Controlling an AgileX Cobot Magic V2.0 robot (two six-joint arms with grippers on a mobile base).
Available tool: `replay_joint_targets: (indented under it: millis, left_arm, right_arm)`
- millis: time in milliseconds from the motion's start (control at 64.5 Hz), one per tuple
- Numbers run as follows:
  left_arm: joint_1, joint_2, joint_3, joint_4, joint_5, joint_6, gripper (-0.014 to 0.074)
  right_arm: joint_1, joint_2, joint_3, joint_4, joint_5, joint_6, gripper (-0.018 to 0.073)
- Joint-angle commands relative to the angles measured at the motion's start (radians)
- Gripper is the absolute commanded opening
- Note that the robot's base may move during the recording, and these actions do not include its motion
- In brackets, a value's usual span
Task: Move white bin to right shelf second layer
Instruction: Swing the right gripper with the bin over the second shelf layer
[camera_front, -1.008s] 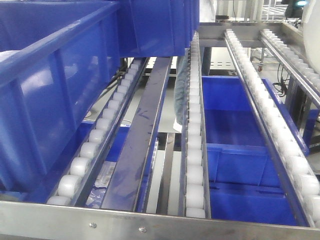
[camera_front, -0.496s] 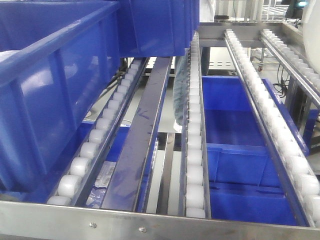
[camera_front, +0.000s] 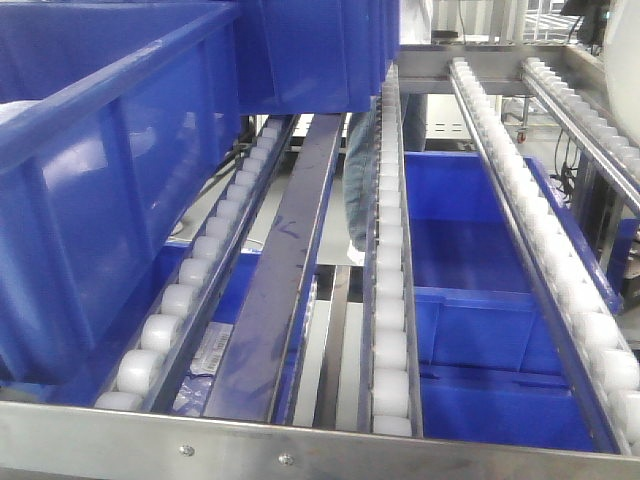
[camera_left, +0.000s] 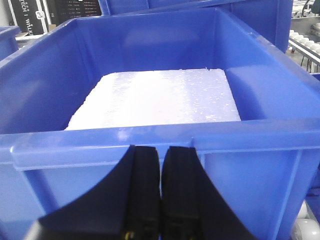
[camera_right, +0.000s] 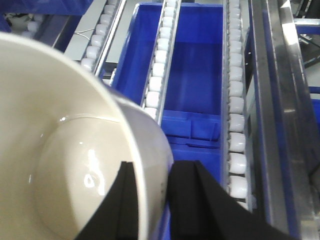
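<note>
Right gripper (camera_right: 152, 200): pinching the bin (camera_right: 75, 150) by its wall, one finger each side, carrying it above the shelf (camera_right: 235, 125) rollers.
Left gripper (camera_left: 161, 200): pressed together, idling beside a crate (camera_left: 160, 145).

This looks like a warehouse or a factory floor. A steel rack (camera_front: 300, 445) stands in front, with sloping lanes of small white rollers (camera_front: 390, 330) between metal rails. Big blue crates (camera_front: 110, 190) sit on the lanes and on the level below. Behind the rack a person's legs (camera_front: 358, 190) are visible.
</note>
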Motion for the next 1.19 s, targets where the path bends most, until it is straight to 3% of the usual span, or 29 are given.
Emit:
replay_joint_targets:
  millis: [0, 667, 1178]
  left_arm:
    - [-0.001, -0.014, 0.037, -0.002, -0.085, 0.002, 0.0085]
    - [-0.001, -0.014, 0.037, -0.002, -0.085, 0.002, 0.0085]
    - [-0.001, -0.014, 0.037, -0.002, -0.085, 0.002, 0.0085]
  right_arm:
    - [-0.006, 0.009, -0.032, 0.01, -0.119, 0.001, 0.007]
    - [0.034, 0.526, -0.119, 0.045, -0.458, 0.001, 0.007]
    - [0.034, 0.817, -0.208, 0.045, -0.471, 0.001, 0.007]
